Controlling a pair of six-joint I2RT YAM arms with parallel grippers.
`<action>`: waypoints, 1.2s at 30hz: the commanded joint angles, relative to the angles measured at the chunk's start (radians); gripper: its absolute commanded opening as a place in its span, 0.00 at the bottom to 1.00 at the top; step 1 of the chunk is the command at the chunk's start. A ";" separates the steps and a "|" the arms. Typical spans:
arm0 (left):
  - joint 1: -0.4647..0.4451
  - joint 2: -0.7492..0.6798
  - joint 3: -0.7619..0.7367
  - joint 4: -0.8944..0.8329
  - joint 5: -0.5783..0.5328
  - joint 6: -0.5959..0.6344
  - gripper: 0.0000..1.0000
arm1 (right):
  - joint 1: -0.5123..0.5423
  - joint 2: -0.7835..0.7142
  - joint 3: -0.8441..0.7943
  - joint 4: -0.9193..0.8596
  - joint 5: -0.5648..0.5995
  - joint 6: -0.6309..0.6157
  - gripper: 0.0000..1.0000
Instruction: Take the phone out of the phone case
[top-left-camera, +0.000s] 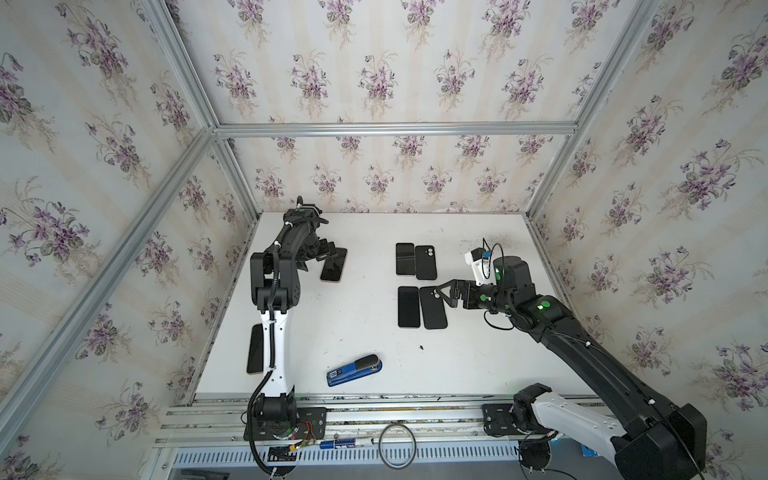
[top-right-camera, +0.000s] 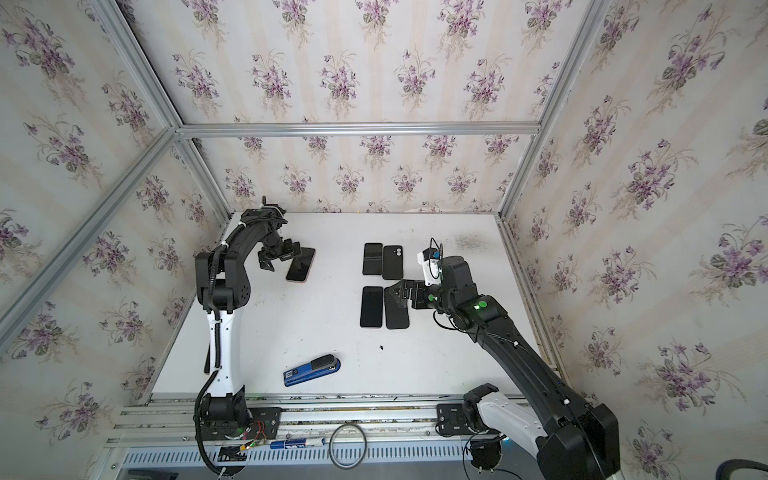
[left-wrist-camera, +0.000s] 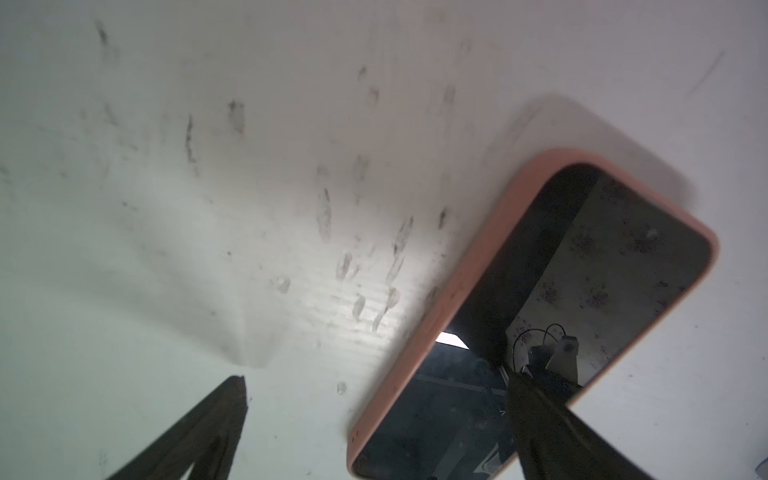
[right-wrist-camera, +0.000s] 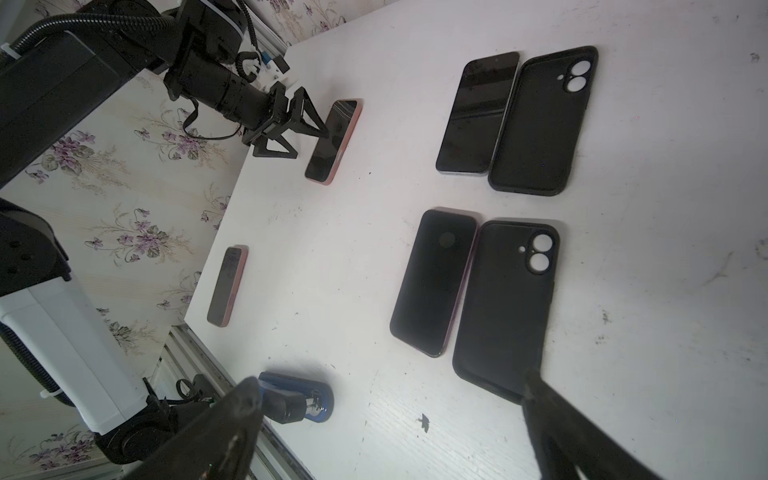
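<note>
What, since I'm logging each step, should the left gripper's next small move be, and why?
Probably move the open left gripper right so its fingers straddle the pink case: one finger sits over the phone's screen, the other beside the case above the table; nothing gripped yet.

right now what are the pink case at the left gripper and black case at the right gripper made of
Pink case: likely soft silicone, matte; rounded rim, no glare. Black case: probably rubbery plastic, matte; dull surface, moulded camera holes.
</note>
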 joint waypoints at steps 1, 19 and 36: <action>-0.016 -0.036 -0.032 0.051 -0.047 0.022 1.00 | 0.003 0.001 0.009 0.008 0.004 -0.004 1.00; -0.139 -0.005 0.047 -0.031 -0.294 0.167 1.00 | 0.002 0.021 0.029 0.030 -0.016 0.018 1.00; -0.148 0.129 0.283 -0.178 -0.173 0.202 1.00 | 0.002 0.020 0.040 0.049 -0.034 0.044 1.00</action>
